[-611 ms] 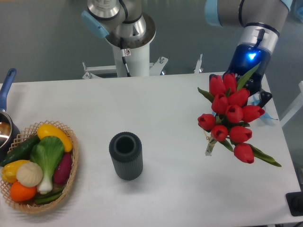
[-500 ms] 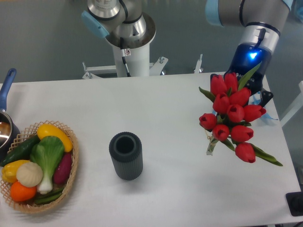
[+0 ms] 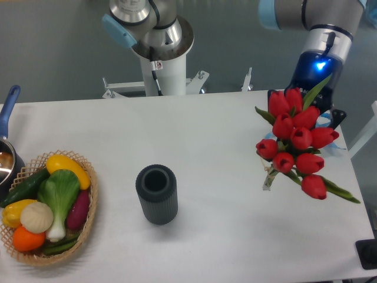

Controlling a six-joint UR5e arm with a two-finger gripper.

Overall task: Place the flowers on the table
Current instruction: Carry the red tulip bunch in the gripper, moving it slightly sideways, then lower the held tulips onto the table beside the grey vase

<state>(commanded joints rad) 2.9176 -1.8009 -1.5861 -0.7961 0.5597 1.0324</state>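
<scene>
The desk (image 3: 212, 135) is wide and white, w/ a wicker basket (image 3: 88, 227) of veg at its left edge and a dark ribbed cylinder (image 3: 156, 194) near centre. The flowers (image 3: 297, 144) hang over the desk's right end, blooms facing the camera, stems running down-left to a tip whose height over the surface can't be told. The gripper (image 3: 318, 109) sits behind the bunch up-right, jaws hidden by blooms, so grip can't be told; probably it lowers and lays the bunch along its stem axis.

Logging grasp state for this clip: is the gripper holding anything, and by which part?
Apparently the flowers, carried over the table. The fingers are hidden behind the blooms, so the place of the hold cannot be told.
</scene>
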